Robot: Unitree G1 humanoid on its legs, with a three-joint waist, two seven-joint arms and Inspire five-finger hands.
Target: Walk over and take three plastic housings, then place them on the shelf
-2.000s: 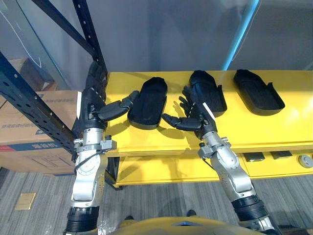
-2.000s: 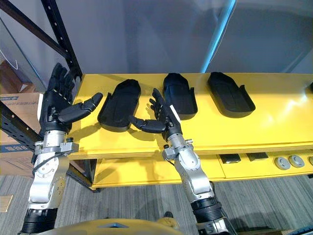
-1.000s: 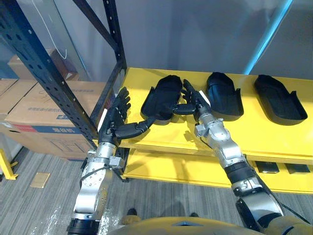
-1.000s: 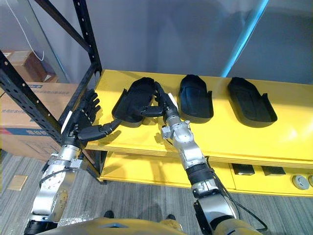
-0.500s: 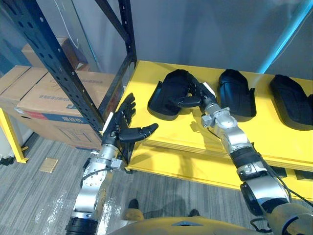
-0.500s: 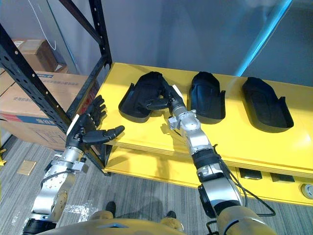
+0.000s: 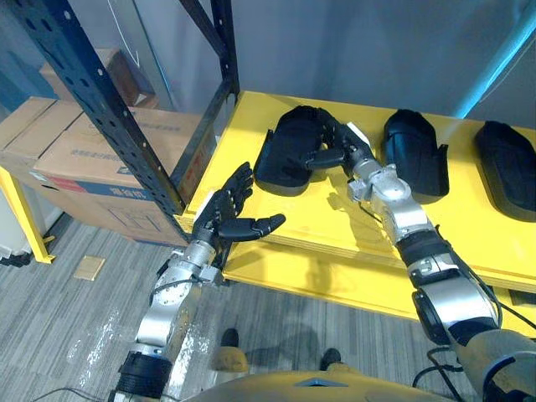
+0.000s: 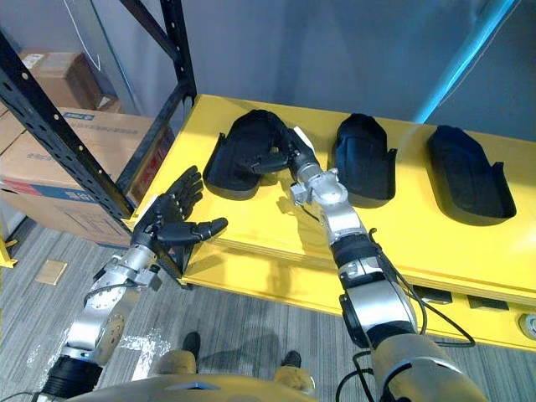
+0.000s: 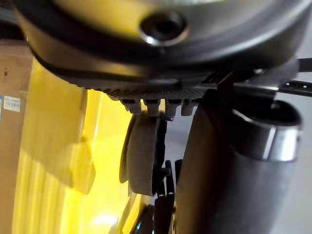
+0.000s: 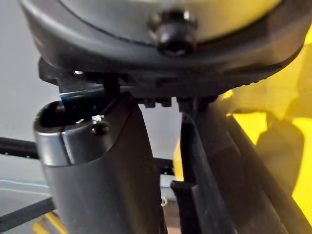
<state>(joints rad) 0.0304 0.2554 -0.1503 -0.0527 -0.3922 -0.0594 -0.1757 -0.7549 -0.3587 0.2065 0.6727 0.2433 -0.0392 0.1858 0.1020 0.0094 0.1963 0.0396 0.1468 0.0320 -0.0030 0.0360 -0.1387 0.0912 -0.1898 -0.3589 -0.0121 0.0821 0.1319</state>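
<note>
At seven o'clock the left hand [image 7: 222, 219] hangs before the yellow shelf [image 7: 322, 224], fingers spread and holding nothing. Farther off, near twelve o'clock, the right hand [image 7: 335, 152] rests on the left housing [image 7: 283, 155]. The middle housing [image 7: 414, 151] and the right housing [image 7: 507, 167] lie toward two o'clock.

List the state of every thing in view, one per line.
Left housing, lying on the yellow table, hollow side up, right hand on it.
Middle housing, lying hollow side up, untouched.
Right housing, lying hollow side up, untouched.
Right hand, resting on the left housing; grip unclear.
Left hand, open, empty, in the air off the table's front corner.
</note>
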